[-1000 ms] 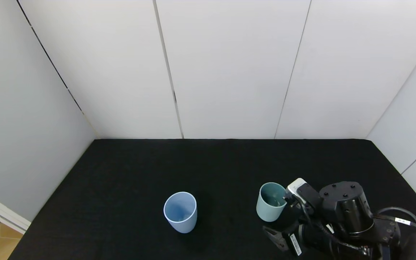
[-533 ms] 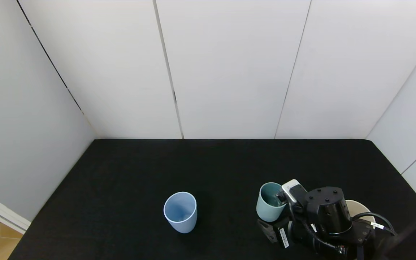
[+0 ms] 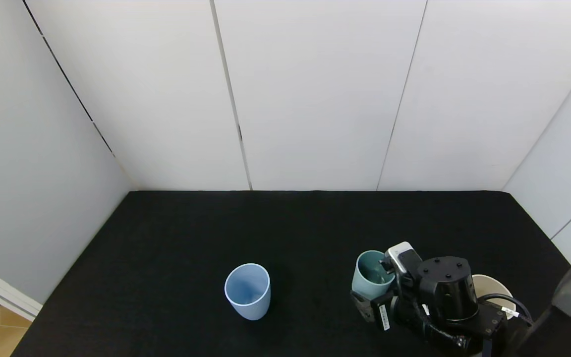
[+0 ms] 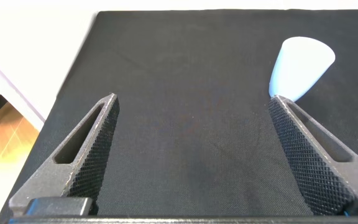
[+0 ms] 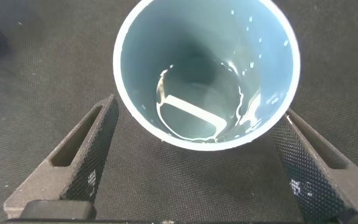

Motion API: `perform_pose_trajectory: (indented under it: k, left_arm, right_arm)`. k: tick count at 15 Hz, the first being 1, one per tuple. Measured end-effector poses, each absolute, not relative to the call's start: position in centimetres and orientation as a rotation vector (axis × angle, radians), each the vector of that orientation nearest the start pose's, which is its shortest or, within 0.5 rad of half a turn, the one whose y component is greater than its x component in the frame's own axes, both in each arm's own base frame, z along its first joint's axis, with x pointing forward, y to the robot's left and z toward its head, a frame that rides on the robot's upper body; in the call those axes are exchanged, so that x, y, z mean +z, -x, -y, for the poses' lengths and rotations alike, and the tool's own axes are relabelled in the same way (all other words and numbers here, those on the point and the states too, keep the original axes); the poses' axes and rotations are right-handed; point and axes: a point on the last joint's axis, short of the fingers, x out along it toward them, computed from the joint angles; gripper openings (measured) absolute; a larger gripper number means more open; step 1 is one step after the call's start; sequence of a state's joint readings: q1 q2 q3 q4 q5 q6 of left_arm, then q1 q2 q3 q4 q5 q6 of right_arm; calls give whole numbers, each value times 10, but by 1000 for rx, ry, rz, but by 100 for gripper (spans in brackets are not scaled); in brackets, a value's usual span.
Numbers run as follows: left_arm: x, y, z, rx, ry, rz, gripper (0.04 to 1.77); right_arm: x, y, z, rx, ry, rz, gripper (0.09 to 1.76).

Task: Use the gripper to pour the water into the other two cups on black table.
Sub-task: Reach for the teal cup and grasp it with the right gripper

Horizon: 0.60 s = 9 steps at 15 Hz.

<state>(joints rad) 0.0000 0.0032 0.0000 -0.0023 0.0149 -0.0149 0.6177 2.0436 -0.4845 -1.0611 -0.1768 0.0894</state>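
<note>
Right gripper (image 3: 372, 297) sits lower right of the head frame, jaws spread wide on either side of the teal cup (image 3: 371, 276), not touching it yet. In the right wrist view the cup (image 5: 207, 71) fills the upper middle, both fingers (image 5: 82, 158) standing clear of its wall. Water (image 5: 207, 109) shows as a glinting pool at the bottom, droplets on the inner wall.

Light blue cup (image 3: 248, 290) stands upright lower centre of the head frame, well apart from the teal one. Cream cup (image 3: 489, 287) peeks out behind the right arm, lower right, mostly hidden. All on the black bench (image 3: 285, 223).

Left gripper (image 4: 191, 155) is parked with its jaws released, nothing between them, blue cup (image 4: 300, 65) at upper right of its view.

Judgement: the teal cup looks like light, stiff plastic, smooth-sided and tapered, so likely to slip upward out of a weak pinch. Best taken around mid-wall, below the rim, squarely across the widest line. Low water level, so sloshing risk seems small, but the tilt needs to go far.
</note>
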Motion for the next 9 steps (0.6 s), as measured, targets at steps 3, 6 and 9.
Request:
perform_pose_trajectory:
  k: [3,6,9]
  left_arm:
    - [76,23,0,15,15,0,172]
    - [76,23,0,15,15,0,172]
    - [76,23,0,15,15,0,172]
  right_arm:
    - [44,-252,-174,409,97,-467,171]
    - [44,-254,-174,404,79,-446,171]
    - [41,-255,-174,401,76,-436,171]
